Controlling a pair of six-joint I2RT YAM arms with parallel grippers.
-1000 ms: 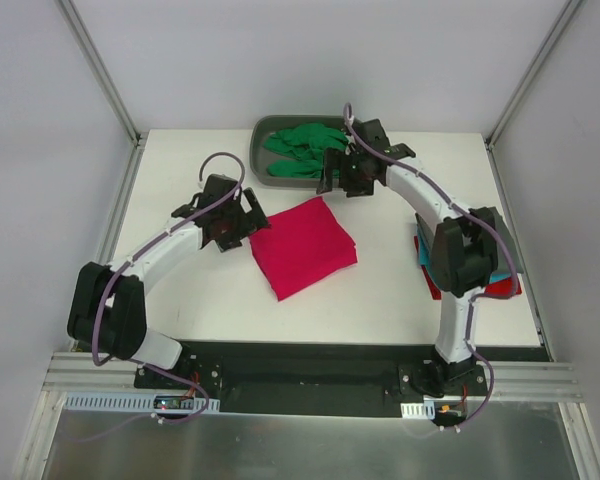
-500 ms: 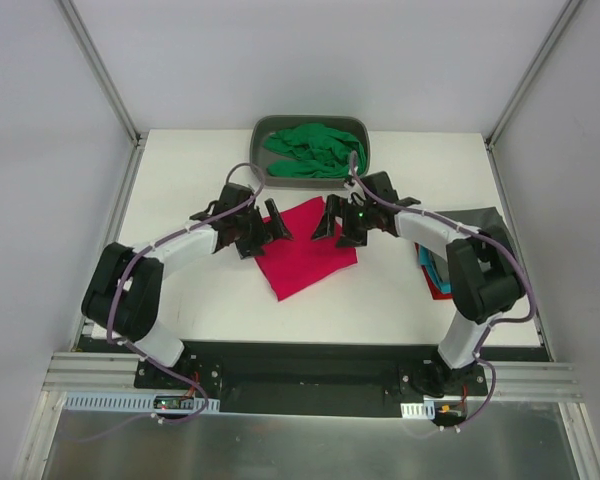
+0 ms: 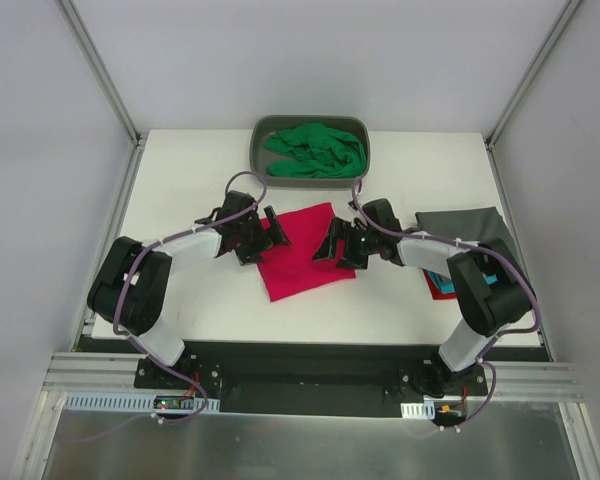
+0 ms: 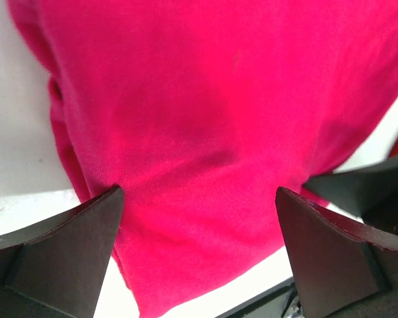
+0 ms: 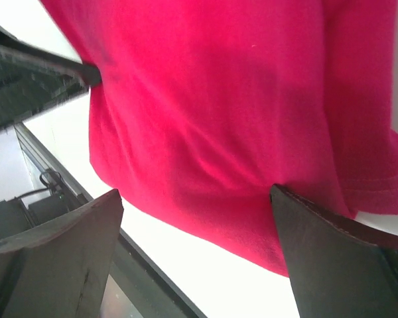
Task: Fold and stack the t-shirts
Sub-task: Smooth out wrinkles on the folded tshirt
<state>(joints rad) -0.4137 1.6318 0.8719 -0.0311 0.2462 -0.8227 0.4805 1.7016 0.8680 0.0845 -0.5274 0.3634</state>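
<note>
A folded crimson-pink t-shirt (image 3: 302,255) lies mid-table. My left gripper (image 3: 268,238) is open at its left edge and my right gripper (image 3: 330,243) is open at its right edge, the two facing each other across it. In the left wrist view the pink fabric (image 4: 212,112) spreads between my open left gripper's (image 4: 199,195) dark fingers. The right wrist view shows the same shirt (image 5: 219,99) in front of the open right gripper (image 5: 196,193). Neither holds anything. A crumpled bright green t-shirt (image 3: 315,148) lies in the tub. A dark grey t-shirt (image 3: 460,222) tops a pile at the right, over red and teal edges (image 3: 438,284).
The grey plastic tub (image 3: 259,152) stands at the back centre of the white table (image 3: 180,170). The right arm's elbow hangs over the pile at the right. The black mounting rail (image 3: 300,365) runs along the near edge.
The right gripper left the tub and swung down to the pink shirt's right edge. The left gripper moved right to its left edge. The dark grey shirt came into sight.
</note>
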